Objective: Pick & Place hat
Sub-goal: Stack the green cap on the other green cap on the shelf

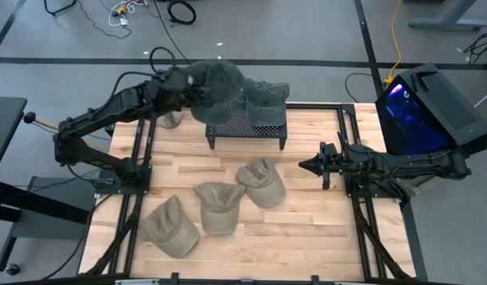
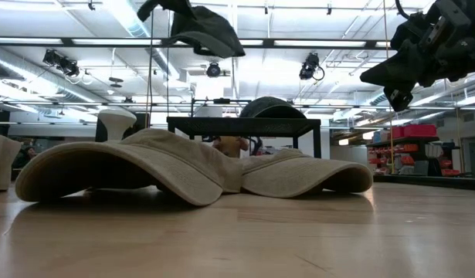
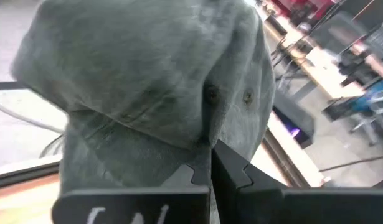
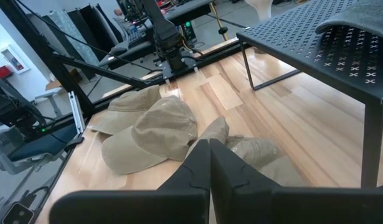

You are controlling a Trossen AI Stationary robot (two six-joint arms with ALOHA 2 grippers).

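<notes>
Placing step: left gripper (image 1: 197, 91), jaws pinching a grey hat (image 1: 219, 89), hangs over the rack's (image 1: 247, 127) left end; lowering comes next. Right gripper (image 1: 306, 165), jaws pressed together, waits near the table's (image 1: 306, 237) right edge.

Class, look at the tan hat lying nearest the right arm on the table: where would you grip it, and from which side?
Probably by the brim of the tan hat, coming from above. It lies flat and limp on the table, so a thin edge suits the right gripper better than the rounded crown.

hats (image 1: 218, 207): matt cloth | table (image 1: 306, 222): smooth wood | rack (image 1: 245, 127): perf. metal
</notes>
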